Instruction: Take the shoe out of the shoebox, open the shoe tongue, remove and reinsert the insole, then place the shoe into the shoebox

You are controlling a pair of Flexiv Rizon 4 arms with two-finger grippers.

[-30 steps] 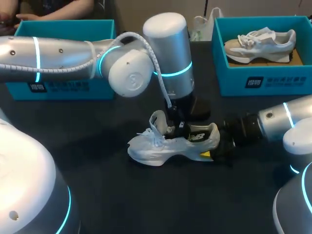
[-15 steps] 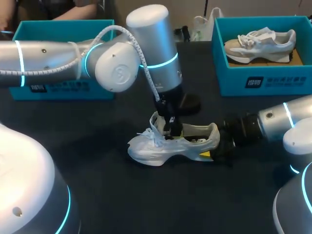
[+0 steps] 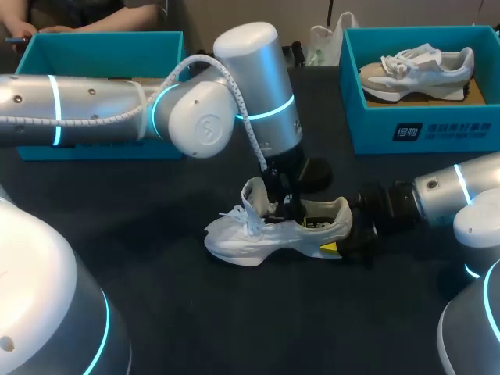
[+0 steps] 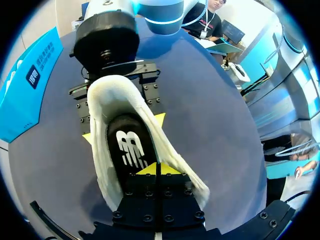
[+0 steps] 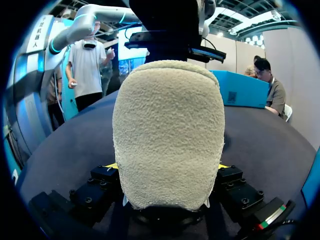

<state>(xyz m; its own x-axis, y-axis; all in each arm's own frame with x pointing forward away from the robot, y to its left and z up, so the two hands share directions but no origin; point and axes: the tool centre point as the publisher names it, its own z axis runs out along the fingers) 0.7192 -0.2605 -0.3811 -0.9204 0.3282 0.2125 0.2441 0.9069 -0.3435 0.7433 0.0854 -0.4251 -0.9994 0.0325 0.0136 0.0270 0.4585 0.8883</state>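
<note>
At the middle of the dark table (image 3: 234,312), the white mesh sneaker (image 3: 273,230) stayed heel-clamped in the right gripper (image 3: 344,238). The left gripper (image 4: 157,169), tips pressed together, had swung back onto the black insole (image 4: 127,145), seemingly to begin removing it.

Robotics lab workstation, evident from the silver left arm (image 3: 94,117) and right arm (image 3: 453,191) with cyan-lit joint rings over a dark table (image 3: 234,312) bearing a teal left shoebox (image 3: 101,47), a matching right shoebox (image 3: 422,129) and a white shoe (image 3: 266,234).
</note>
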